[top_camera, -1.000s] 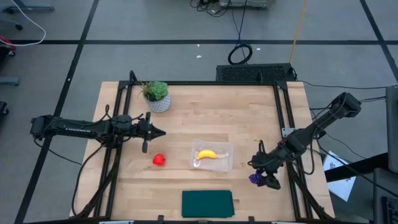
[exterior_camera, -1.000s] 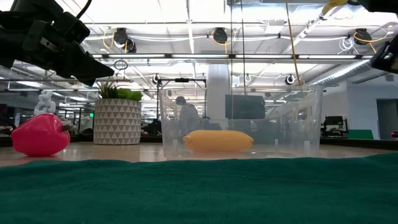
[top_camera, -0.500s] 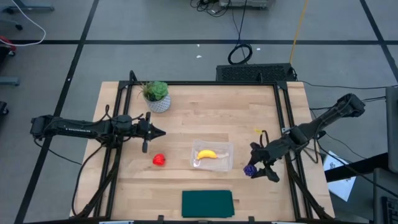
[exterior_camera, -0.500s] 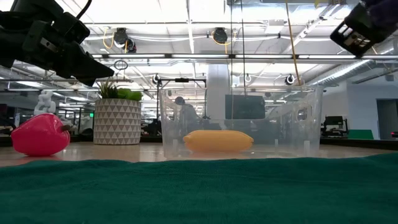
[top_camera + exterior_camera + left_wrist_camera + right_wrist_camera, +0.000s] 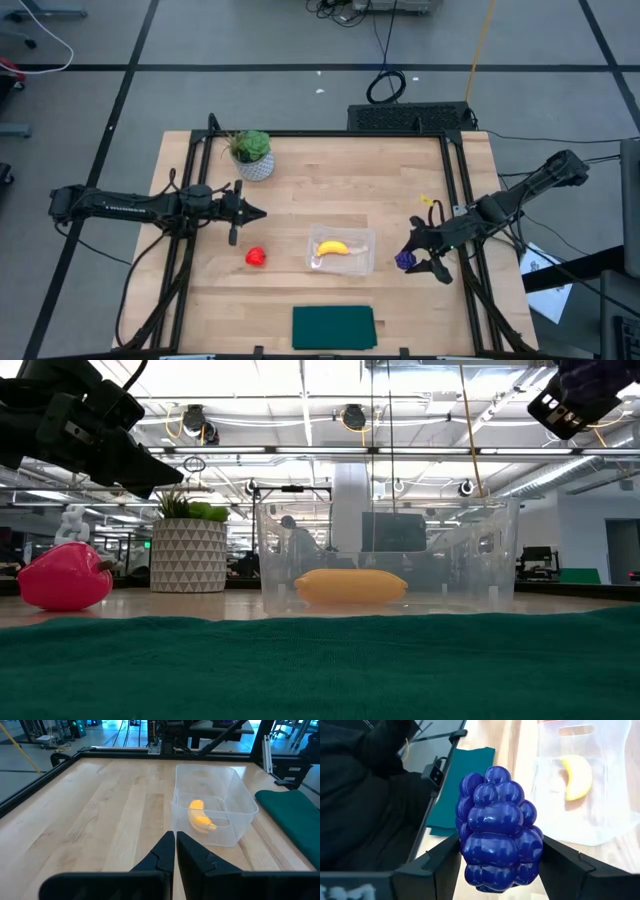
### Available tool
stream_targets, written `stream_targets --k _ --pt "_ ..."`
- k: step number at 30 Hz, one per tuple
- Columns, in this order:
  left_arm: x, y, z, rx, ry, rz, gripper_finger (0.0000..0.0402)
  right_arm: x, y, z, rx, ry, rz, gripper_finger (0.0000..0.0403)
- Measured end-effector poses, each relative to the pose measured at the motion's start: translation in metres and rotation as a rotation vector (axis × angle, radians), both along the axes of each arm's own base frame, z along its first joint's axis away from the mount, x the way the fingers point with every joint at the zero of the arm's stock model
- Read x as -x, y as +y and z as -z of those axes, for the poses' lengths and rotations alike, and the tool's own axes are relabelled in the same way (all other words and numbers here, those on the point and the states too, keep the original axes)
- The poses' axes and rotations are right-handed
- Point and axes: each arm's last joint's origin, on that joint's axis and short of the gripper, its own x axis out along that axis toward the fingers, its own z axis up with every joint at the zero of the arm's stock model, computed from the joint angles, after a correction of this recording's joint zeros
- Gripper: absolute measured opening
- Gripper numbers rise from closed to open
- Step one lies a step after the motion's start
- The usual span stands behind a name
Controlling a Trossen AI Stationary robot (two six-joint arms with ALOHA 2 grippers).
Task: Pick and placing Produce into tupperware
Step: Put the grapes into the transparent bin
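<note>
The clear tupperware (image 5: 341, 251) sits mid-table with the yellow banana (image 5: 332, 247) lying inside it; both also show in the left wrist view, tupperware (image 5: 212, 802) and banana (image 5: 200, 816). The red fruit (image 5: 256, 257) rests on the wood to the container's left. My right gripper (image 5: 408, 260) hovers right of the tupperware, shut on the purple grape bunch (image 5: 496, 828). My left gripper (image 5: 250, 212) waits shut above the table's left part, beyond the red fruit. My right gripper pinches the grape bunch between its two fingers (image 5: 442, 860), one on each side of the cluster's lower half (image 5: 485, 865). The bunch is lifted clear of the table and stands up past the fingertips.
A potted plant (image 5: 251, 153) stands near the far left corner. A dark green mat (image 5: 333, 327) lies at the near edge, in front of the tupperware. Bare wood lies between the container and my right gripper.
My right gripper, holding the grape bunch, has lifted and moved from the table's right near edge toward the far side and a little toward the tupperware. The grapes have travelled with it, clear of the table.
</note>
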Motion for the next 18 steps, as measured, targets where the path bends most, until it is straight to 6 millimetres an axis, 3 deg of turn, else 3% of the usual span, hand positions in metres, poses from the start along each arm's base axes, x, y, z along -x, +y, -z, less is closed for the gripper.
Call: stream_targets --k 18 --pt "0.000 0.000 0.000 0.001 -0.001 -0.001 0.0024 -0.001 0.000 -0.020 0.178 -0.317 -0.140 0.0221"
